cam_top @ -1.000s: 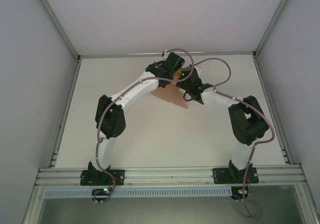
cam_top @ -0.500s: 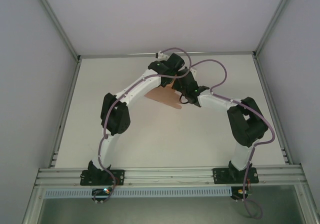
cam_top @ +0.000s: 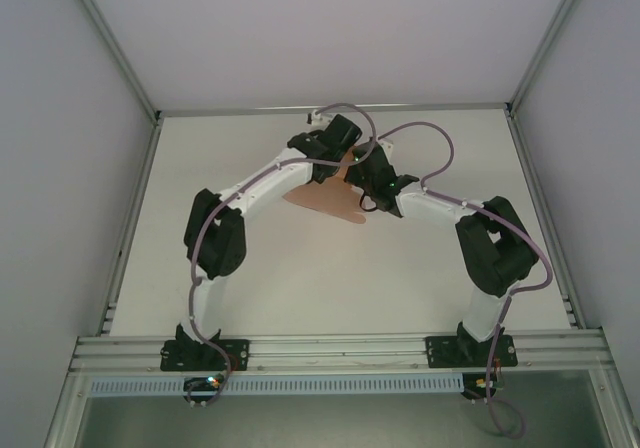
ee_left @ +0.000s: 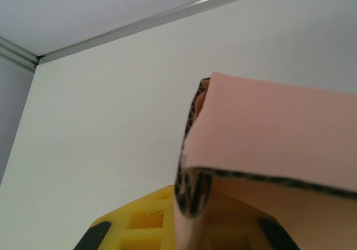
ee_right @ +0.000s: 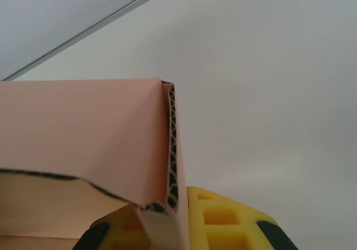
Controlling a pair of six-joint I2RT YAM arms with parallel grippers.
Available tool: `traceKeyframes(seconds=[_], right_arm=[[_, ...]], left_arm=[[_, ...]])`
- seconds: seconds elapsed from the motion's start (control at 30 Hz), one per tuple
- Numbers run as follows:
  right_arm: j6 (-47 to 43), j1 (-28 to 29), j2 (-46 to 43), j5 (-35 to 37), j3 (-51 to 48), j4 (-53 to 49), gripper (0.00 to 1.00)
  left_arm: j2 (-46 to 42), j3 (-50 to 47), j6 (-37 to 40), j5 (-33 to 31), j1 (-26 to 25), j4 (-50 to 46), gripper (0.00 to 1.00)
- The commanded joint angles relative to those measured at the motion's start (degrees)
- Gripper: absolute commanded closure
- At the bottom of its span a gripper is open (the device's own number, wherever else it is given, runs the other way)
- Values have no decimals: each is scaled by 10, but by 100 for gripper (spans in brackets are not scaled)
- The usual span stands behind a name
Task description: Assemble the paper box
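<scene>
From where I stand, the job is mid-fold. The paper box (cam_top: 322, 200) is not yet a box. It is a salmon-pink sheet of card held up off the bench (cam_top: 300, 278), roughly in the middle and towards the far side, pinched between the two arms where they meet.

The left end effector (ee_left: 192, 223) is closed tight on one edge of the card, and the sheet runs straight down into its yellow fingers (ee_left: 144, 222). The right end effector (ee_right: 162, 227) is clamped on the opposite edge in the same way. Each wrist view shows a panel bent over at a crease, with the dark fluted core showing along the cut edge.

As I read it, a wall is being creased up. The next move would be to bring the bent panels square to the base and then find the tab and slot that lock them. That calls for one arm to hold firm while the other lets go and takes a new grip, or the thin card may spring flat.

Much is hard to judge. From above, the wrists cover most of the sheet, so I can't make out its tabs or how many folds are done. Up close the card blocks the fingertips, and I cannot tell which panel each arm holds.
</scene>
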Motion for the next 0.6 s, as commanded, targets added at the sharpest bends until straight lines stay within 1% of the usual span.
traceKeyframes(seconds=[0.0, 0.13, 0.3, 0.47, 0.57], right_arm=[[23, -24, -31, 85, -12, -27, 100], [28, -24, -43, 70, -26, -10, 100], [31, -24, -57, 81, -37, -13, 100], [34, -25, -55, 81, -37, -13, 100], [36, -24, -52, 79, -37, -10, 100]], left_arm=[[-25, -12, 20, -59, 41, -1, 100], [-11, -1, -12, -93, 49, -30, 100], [25, 46, -65, -154, 57, -117, 100], [43, 70, -85, -200, 57, -165, 100], [55, 100, -122, -220, 55, -225, 100]])
